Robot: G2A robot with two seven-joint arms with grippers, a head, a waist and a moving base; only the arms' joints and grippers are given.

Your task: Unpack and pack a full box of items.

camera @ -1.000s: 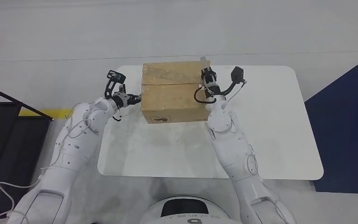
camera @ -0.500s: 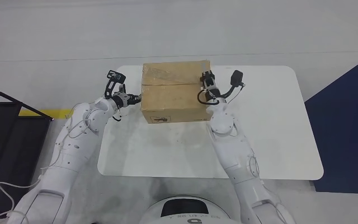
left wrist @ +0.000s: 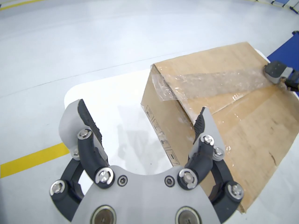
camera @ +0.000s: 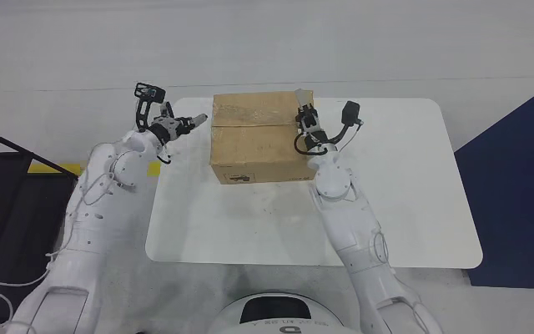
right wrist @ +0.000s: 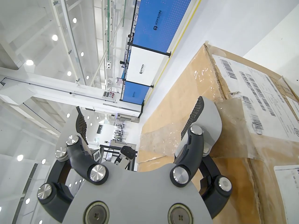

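White counter (camera: 400,192) holds the taped cardboard box (camera: 254,138) at upper middle. Left gripper (camera: 197,121) and right gripper (camera: 305,111) sit by its ends, fingers wide open, holding nothing. A bad pull on the tape (left wrist: 210,82) might slide the box.

One cardboard box (camera: 260,138), on one white table (camera: 400,192); two top flaps on this box, far flap (camera: 254,108) and near flap (camera: 259,146), with one seam between them; one strip of clear tape (left wrist: 217,82) along that seam; two white paper labels on one side of the box, a large label (right wrist: 261,99) and a smaller label (right wrist: 287,176), partly out of view; two grippers, left gripper (camera: 200,119) and right gripper (camera: 305,113); two fingers (left wrist: 67,120) on each, so four fingers together.
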